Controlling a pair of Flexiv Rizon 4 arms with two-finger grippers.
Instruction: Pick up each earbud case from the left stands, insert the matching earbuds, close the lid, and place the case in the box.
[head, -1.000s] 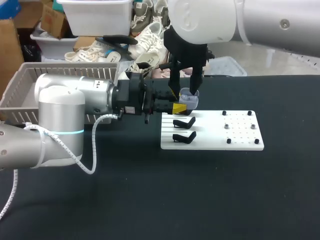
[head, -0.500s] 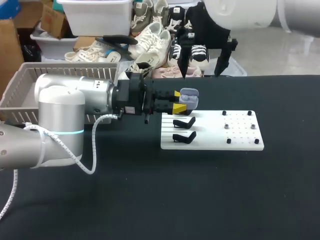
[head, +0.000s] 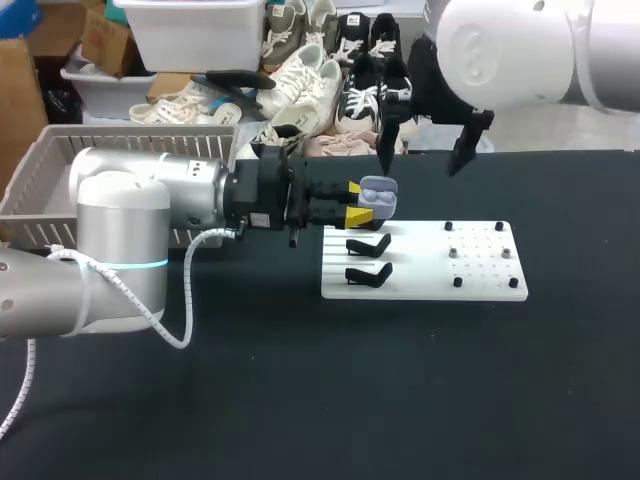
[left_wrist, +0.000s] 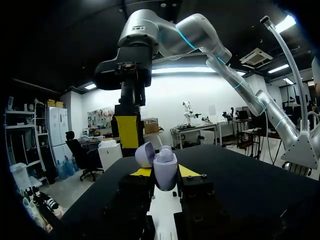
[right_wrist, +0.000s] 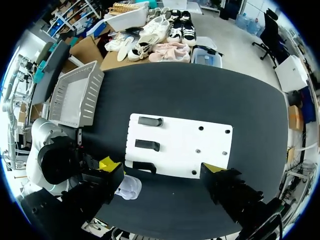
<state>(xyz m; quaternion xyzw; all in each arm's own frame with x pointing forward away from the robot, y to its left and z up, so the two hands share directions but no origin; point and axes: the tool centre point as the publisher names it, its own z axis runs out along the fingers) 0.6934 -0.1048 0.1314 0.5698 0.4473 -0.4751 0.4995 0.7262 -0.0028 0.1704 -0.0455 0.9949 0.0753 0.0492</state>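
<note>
Looking down from the head view, the left gripper was clamped on the pale earbud case, lid raised, over the white stand board's edge. The right gripper hung above, fingers spread wide, holding nothing. The left wrist view showed the case between the yellow tips, its contents unclear. The right wrist view showed the grey basket beside the board.

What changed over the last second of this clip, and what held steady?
The right gripper moved from beside the earbud case and swung away to the right. Its fingers are open and empty. The left gripper kept the case clamped, lid up, at the same spot over the white board. The board and its black stands did not move.
</note>
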